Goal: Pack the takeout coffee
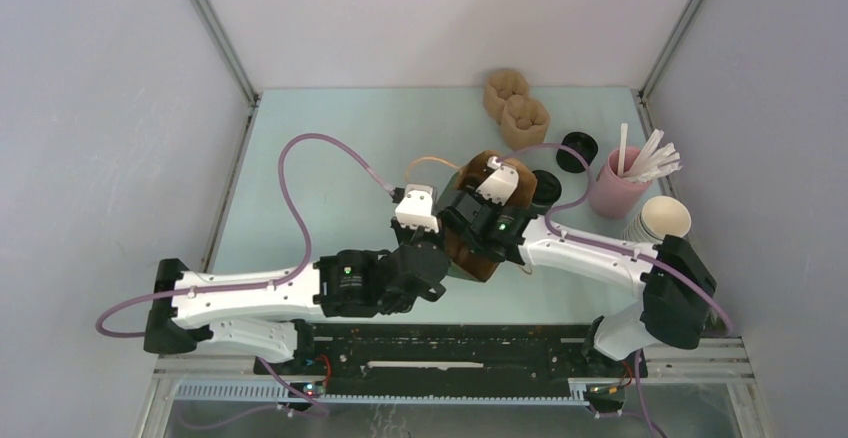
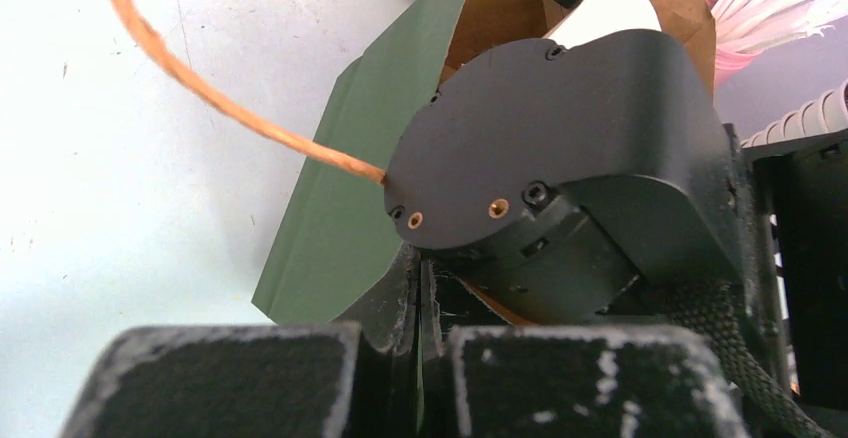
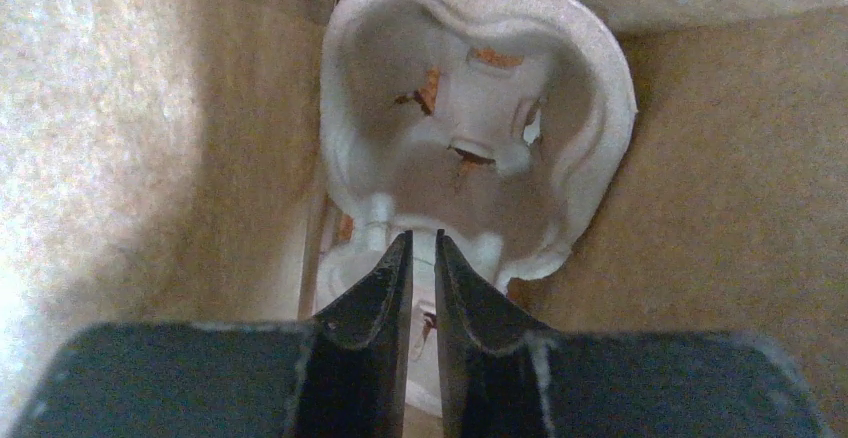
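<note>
The left gripper [image 2: 420, 283] pinches the paper bag [image 2: 335, 213] by its rim. The right gripper [image 3: 423, 248], inside it, is nearly pressed together; I cannot tell if it grips anything. The coffee [image 1: 547, 189] stands just right of the bag, nearest the right arm.

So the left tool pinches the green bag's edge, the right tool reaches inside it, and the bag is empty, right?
Not empty: the right wrist view shows a pale pulp cup carrier inside the bag, at the right tool. The rest holds.
</note>
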You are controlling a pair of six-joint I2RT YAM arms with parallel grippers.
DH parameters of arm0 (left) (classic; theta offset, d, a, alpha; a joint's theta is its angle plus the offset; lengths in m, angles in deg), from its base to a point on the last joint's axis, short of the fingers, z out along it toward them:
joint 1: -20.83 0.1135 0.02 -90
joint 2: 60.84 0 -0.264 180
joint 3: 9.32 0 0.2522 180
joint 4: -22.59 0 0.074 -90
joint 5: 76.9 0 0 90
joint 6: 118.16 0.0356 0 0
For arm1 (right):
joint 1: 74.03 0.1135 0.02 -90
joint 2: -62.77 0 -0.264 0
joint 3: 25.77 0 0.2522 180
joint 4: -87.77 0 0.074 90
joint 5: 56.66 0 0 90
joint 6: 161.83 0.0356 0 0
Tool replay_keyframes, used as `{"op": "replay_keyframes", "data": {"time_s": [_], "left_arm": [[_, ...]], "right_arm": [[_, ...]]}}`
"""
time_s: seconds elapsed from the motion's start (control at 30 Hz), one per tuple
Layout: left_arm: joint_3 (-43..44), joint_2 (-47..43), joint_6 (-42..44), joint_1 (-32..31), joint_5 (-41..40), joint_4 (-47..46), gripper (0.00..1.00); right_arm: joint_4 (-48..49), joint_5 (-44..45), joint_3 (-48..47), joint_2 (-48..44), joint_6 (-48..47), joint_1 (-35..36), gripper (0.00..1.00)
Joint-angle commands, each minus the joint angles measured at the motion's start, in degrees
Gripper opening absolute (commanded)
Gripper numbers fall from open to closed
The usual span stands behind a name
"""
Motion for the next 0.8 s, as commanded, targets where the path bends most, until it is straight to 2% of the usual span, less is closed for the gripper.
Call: {"op": "replay_keyframes", "data": {"time_s": [0.0,0.33,0.57,0.77], "left_arm": [[-0.80,-3.31,-1.51,-0.23,1.30,-8.44,0.00],[-3.21,-4.86,-1.95,0.86,1.13,-10.14,0.00],[-3.49,-4.92,-1.16,1.27,0.79,-10.17,0.00],[-2.51,-4.60,1.57,1.23,-2.48,-9.69,0.00]], "right_arm": [[1.87,3.74,-1.27,2.43,-1.73,-0.70,0.21],[8.16,1.07,-0.26,5.57,-6.98,-0.76,0.24],[3.98,-3.67,1.48,5.60,-5.80,-1.91,0.24],[0.52,-6.01,1.55,2.86,-7.46,-1.29,0.18]]}}
